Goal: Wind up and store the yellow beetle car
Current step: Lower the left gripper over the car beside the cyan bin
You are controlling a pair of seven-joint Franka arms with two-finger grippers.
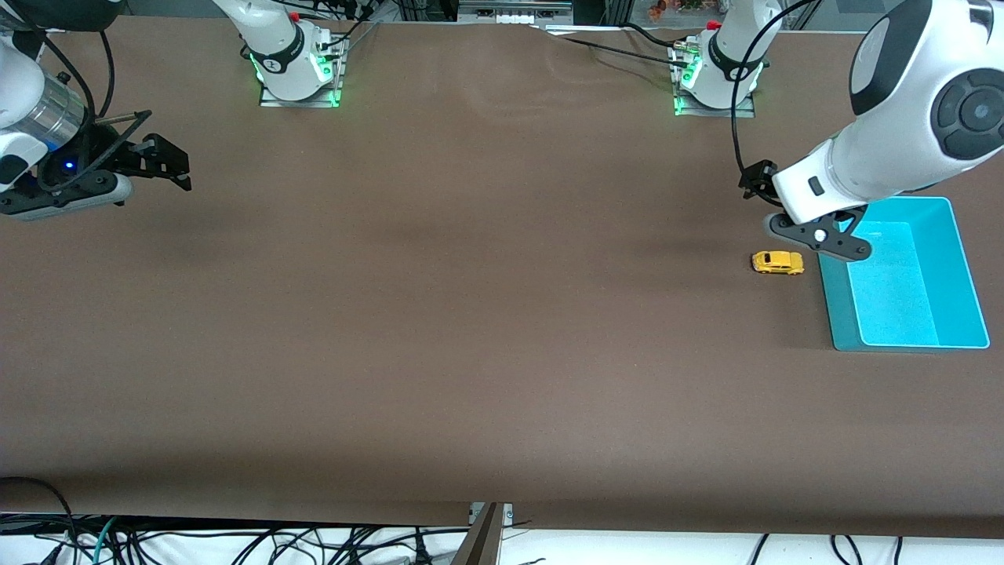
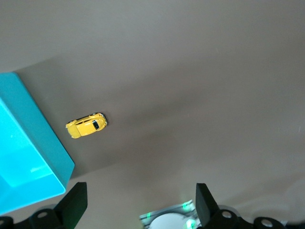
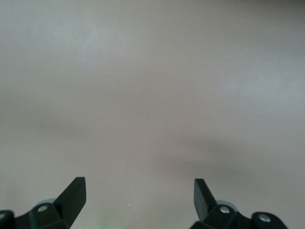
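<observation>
The yellow beetle car (image 1: pixel 777 263) stands on its wheels on the brown table, right beside the cyan bin (image 1: pixel 836 308), at the left arm's end. It also shows in the left wrist view (image 2: pixel 86 125), next to the bin's wall (image 2: pixel 45 143). My left gripper (image 1: pixel 820 235) is open and empty in the air over the bin's corner next to the car; its fingers stand wide apart in the left wrist view (image 2: pixel 141 200). My right gripper (image 1: pixel 166 163) is open and empty, waiting over bare table at the right arm's end; its own view (image 3: pixel 139 198) shows only table.
The cyan bin holds nothing that I can see. The left arm's base (image 1: pixel 714 74) and the right arm's base (image 1: pixel 298 71) stand at the table's edge farthest from the front camera. Cables hang below the nearest table edge (image 1: pixel 235 541).
</observation>
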